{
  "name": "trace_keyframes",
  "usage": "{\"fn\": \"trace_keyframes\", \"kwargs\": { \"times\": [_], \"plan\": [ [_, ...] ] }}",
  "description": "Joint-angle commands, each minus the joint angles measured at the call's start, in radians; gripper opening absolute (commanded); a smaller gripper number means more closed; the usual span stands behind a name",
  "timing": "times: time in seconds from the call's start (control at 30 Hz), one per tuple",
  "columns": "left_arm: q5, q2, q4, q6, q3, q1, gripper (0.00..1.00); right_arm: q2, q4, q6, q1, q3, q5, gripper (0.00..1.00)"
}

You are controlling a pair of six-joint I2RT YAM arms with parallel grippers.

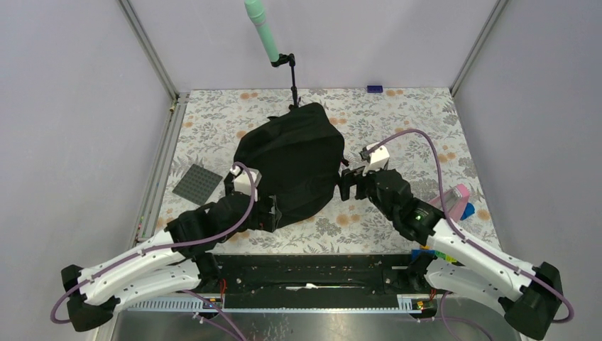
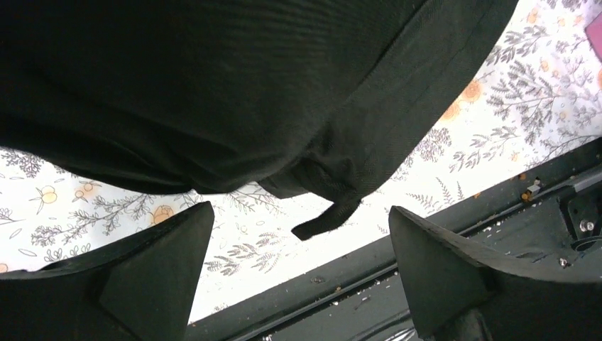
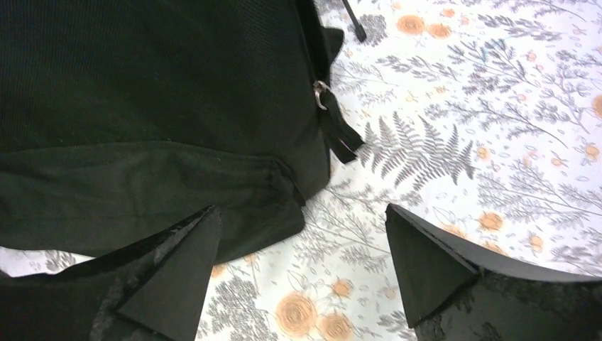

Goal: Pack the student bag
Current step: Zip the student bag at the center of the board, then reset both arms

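The large soft black fabric student bag (image 1: 291, 160) is lying slumped in the middle of the floral surface (image 1: 397, 114), reaching toward its far edge. It is looking limp and likely to sag, so its seams or the black strap tab (image 2: 326, 217) are probably offering firmer holds. The left tool (image 2: 299, 213) and right tool (image 3: 302, 213) are flanking it, released and grasping nothing.

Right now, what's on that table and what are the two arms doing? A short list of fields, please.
Main item: student bag, black, slumped mid-table
Surface: floral tablecloth
Left jaws: open, empty, at the bag's near left edge
Right jaws: open, empty, at the bag's right edge by a zipper pull
Loose items: grey studded plate left of the bag; pink and blue item at right
Behind the bag: green tube on a stand
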Motion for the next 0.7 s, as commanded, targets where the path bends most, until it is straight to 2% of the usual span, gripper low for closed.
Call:
{"fn": "trace_keyframes", "kwargs": {
  "times": [0.0,0.23,0.43,0.67],
  "plan": [
    [0.074,-0.050,0.088,0.074,-0.029,0.069,0.99,-0.064,-0.248,-0.042,-0.084,0.055,-0.132,0.93],
    [0.085,-0.125,0.121,0.118,-0.043,0.165,0.99,-0.181,-0.470,0.051,-0.353,0.083,-0.261,0.96],
    [0.020,-0.238,0.124,0.199,-0.005,0.178,0.99,-0.281,-0.598,0.098,-0.574,0.125,-0.251,0.99],
    [-0.216,-0.438,0.156,0.353,0.068,0.177,0.99,-0.417,-0.619,0.086,-0.620,0.190,-0.149,1.00]
  ]
}}
